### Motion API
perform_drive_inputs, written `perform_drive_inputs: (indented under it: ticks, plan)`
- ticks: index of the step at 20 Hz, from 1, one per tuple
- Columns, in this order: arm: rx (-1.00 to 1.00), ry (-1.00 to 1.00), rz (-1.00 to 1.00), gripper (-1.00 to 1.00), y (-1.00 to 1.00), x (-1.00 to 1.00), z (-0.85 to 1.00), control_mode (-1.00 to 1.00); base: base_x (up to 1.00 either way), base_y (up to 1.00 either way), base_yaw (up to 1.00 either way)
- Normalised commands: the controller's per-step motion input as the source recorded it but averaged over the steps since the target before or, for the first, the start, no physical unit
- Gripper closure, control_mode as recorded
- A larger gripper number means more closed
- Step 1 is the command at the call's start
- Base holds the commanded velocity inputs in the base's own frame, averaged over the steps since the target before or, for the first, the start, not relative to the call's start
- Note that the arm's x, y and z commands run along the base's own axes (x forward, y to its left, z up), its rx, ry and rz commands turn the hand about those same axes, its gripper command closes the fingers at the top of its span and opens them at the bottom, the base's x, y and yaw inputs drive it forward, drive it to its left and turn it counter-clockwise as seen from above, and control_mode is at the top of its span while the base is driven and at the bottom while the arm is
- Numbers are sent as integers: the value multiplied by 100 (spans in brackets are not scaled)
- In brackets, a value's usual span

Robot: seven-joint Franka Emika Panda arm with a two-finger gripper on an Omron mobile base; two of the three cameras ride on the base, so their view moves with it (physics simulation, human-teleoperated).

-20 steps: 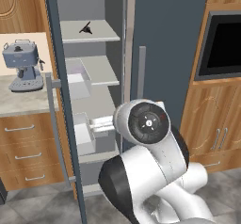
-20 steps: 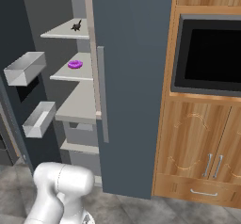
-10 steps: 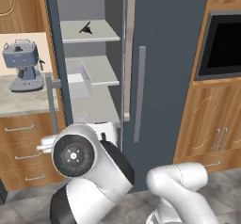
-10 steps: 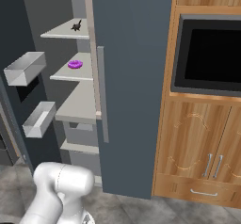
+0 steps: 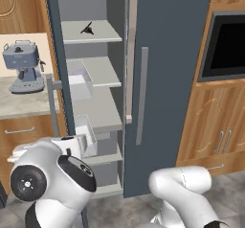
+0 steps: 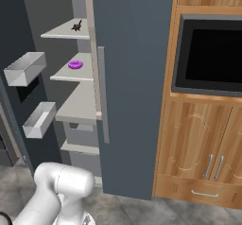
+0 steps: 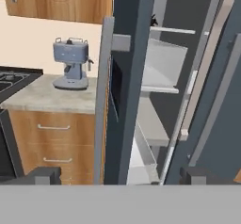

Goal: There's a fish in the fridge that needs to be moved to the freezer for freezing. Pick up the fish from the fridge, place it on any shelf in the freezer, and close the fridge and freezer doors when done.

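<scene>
I see the fish (image 5: 87, 29) lying on the top shelf (image 5: 95, 32) inside the open narrow compartment (image 5: 103, 78), whose door (image 7: 126, 77) stands swung out. A purple ring (image 6: 75, 64) sits on the shelf just below the fish. The wide door (image 5: 167, 78) beside it is closed. A blue coffee machine (image 5: 23, 67) stands on the counter (image 5: 19, 102) beside the open door. My gripper (image 7: 120, 175) is spread wide, holding nothing, pointing at the open door's edge, well below the fish

No readable text, label, brand, number or sign appears on anything here.
</scene>
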Motion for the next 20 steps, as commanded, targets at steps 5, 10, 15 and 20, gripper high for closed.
perform_drive_inputs:
  ticks: [5, 10, 15, 20]
  plan:
    - [1, -33, 0, -100, 56, 20, -29, -100, 0, 0, 0]
    - [8, -16, 0, -100, 21, 31, -23, -100, 0, 0, 0]
    - [11, -5, 0, -100, 5, 48, -16, -100, 0, 0, 0]
    - [2, -6, -10, -100, 3, 37, -9, -100, 0, 0, 0]
